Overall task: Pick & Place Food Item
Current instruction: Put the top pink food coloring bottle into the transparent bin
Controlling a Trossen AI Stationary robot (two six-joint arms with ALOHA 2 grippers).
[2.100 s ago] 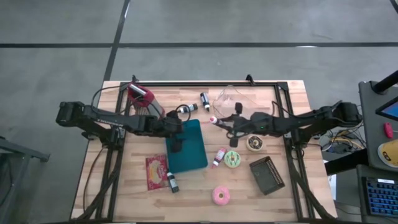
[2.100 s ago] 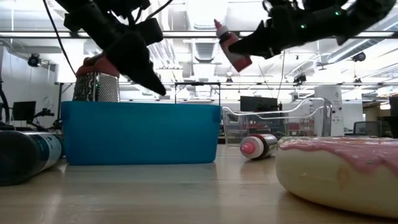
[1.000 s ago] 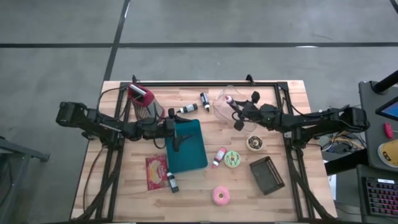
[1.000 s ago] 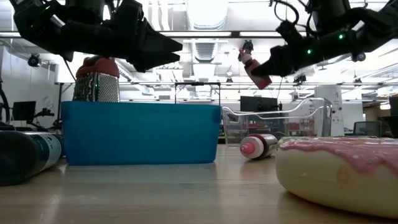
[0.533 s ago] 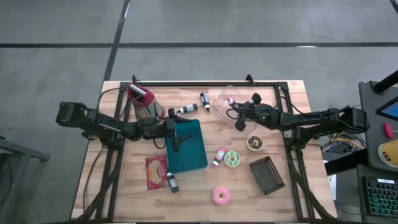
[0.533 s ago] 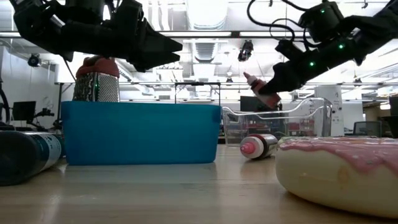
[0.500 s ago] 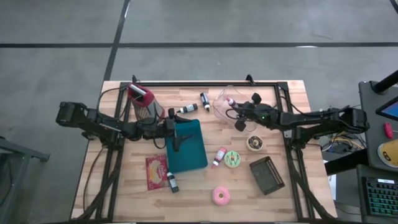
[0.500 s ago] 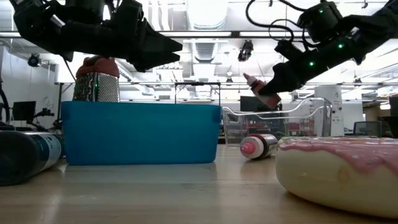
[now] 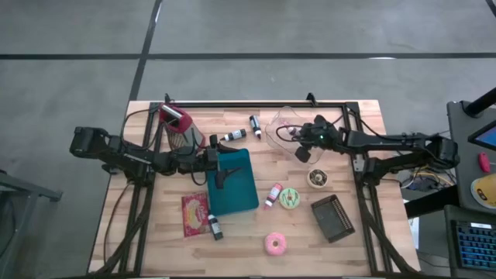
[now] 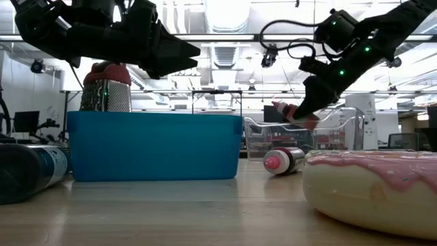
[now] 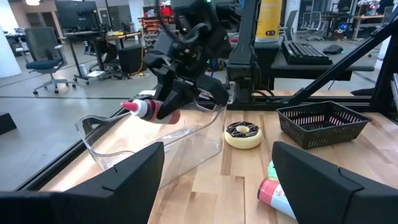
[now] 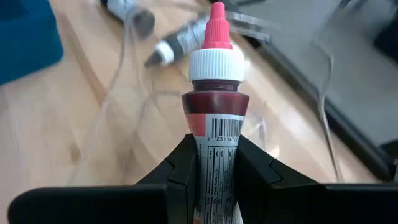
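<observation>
Right gripper (image 12: 214,180) clamps a bottle (image 12: 215,118) over the clear bin (image 11: 155,140), far right of desk.
Bottle lies tilted, pink tip leftward; white cap, dark red body. Left gripper (image 11: 217,171) hangs wide open, empty, above the blue box (image 9: 232,182).

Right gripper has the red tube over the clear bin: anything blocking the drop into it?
Nothing visible does. The right gripper holds the red tube just above the clear bin, whose top is open beneath it. The left gripper waits open over the blue container.

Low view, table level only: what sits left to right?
Dark bottle lying on its side → blue bin → clear container, with a pink-capped tube lying in front of it → pink-frosted donut.
</observation>
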